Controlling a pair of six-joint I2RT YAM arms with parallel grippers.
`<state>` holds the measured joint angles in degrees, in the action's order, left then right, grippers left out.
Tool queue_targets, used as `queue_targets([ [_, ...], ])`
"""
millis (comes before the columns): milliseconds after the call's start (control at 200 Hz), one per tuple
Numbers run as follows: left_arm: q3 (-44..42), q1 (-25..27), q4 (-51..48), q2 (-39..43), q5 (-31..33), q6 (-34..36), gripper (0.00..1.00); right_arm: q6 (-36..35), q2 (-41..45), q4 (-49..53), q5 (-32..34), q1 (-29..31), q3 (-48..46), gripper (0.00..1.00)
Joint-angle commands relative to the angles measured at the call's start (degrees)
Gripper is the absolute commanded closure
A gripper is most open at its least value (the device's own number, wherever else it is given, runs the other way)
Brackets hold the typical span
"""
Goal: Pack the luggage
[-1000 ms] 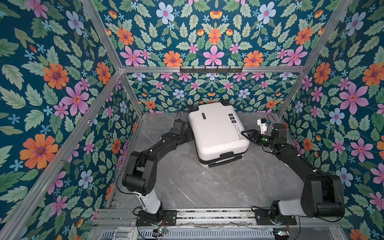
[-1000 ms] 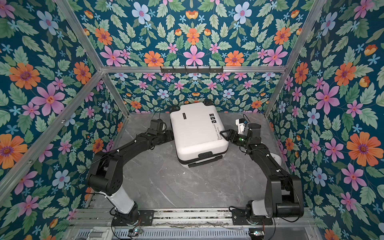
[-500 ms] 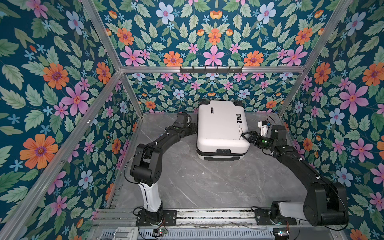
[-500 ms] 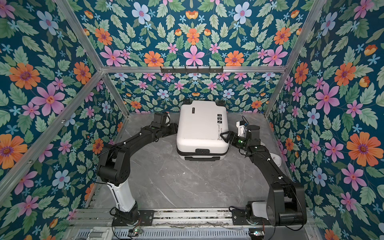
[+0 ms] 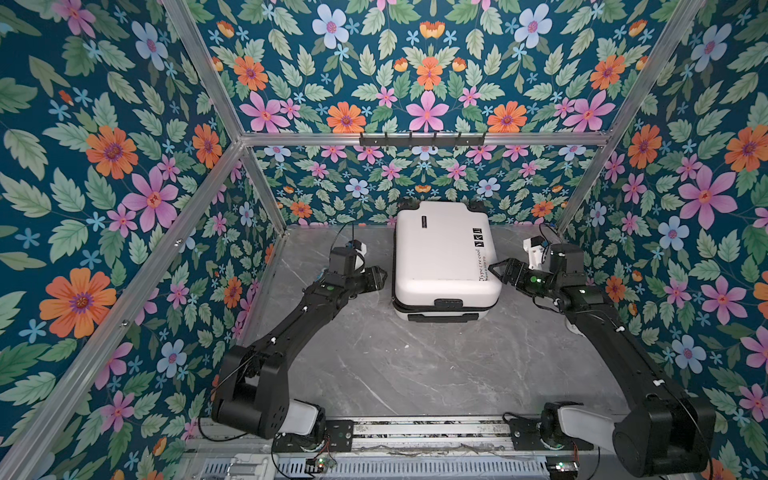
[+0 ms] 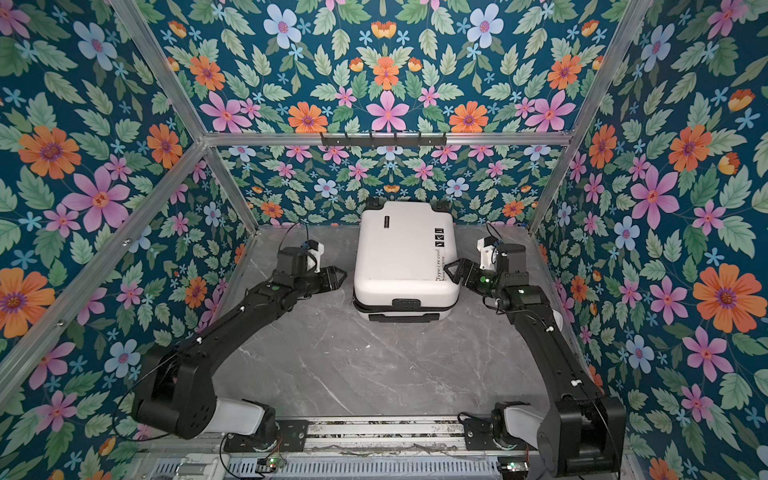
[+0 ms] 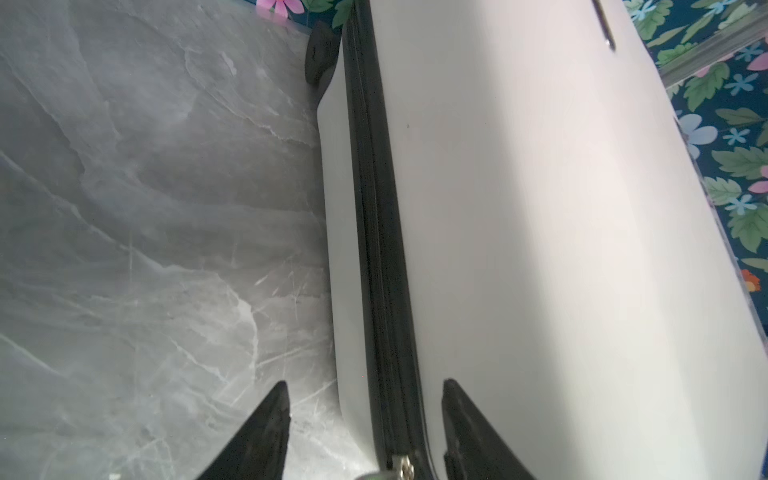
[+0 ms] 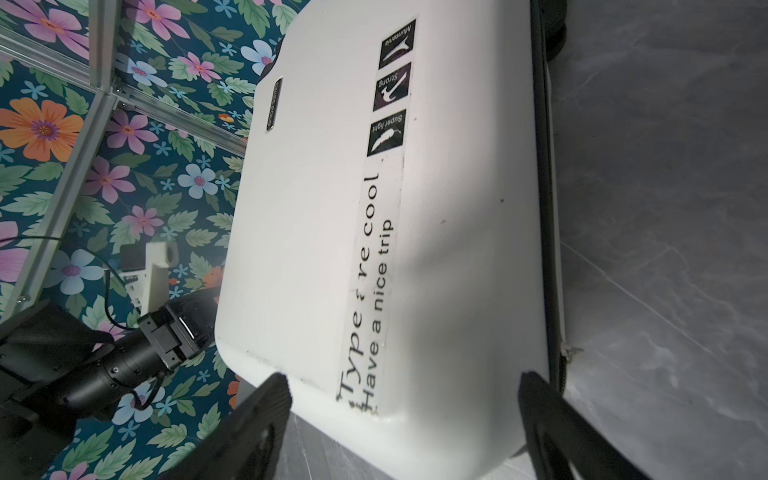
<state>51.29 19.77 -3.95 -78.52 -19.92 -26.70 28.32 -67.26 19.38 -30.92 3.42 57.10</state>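
Your left gripper (image 5: pixel 381 276) is partly open and empty. The zipper band (image 7: pixel 374 232) runs straight ahead of its fingertips, and a metal pull (image 7: pixel 401 463) sits closest in. Your right gripper (image 5: pixel 496 270) is spread wide over the far side edge of the white suitcase (image 5: pixel 440 257), clamping nothing. The case lies flat and shut between them, so I'd guess you're squaring it up. Next, pinch that pull with narrower jaws.

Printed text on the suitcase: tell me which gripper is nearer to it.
Right. The right gripper is beside the printed text, jaws straddling that edge of the luggage; the left gripper is off the opposite side.
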Motion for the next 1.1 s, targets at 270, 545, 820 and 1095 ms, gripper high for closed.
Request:
queue_targets([
  [270, -25.97, -0.08, 33.83, 7.80, -10.03, -11.61, 0.44, 0.88, 8.80, 7.98, 0.29, 0.36, -4.99, 0.14],
  [545, -33.20, -1.37, 60.97, 2.00, -14.15, -20.77, 0.37, 4.20, 4.86, 0.61, -2.60, 0.36, -6.33, 0.12],
  [820, -31.39, -2.07, 83.00, -9.47, -15.98, -32.05, 0.37, 7.71, 0.68, -7.27, -5.20, 0.36, -5.61, 0.11],
  [1095, -24.89, -1.21, 66.81, -11.11, -14.14, -24.01, 0.40, 8.49, -3.56, -9.20, -5.82, 0.87, -3.83, 0.11],
])
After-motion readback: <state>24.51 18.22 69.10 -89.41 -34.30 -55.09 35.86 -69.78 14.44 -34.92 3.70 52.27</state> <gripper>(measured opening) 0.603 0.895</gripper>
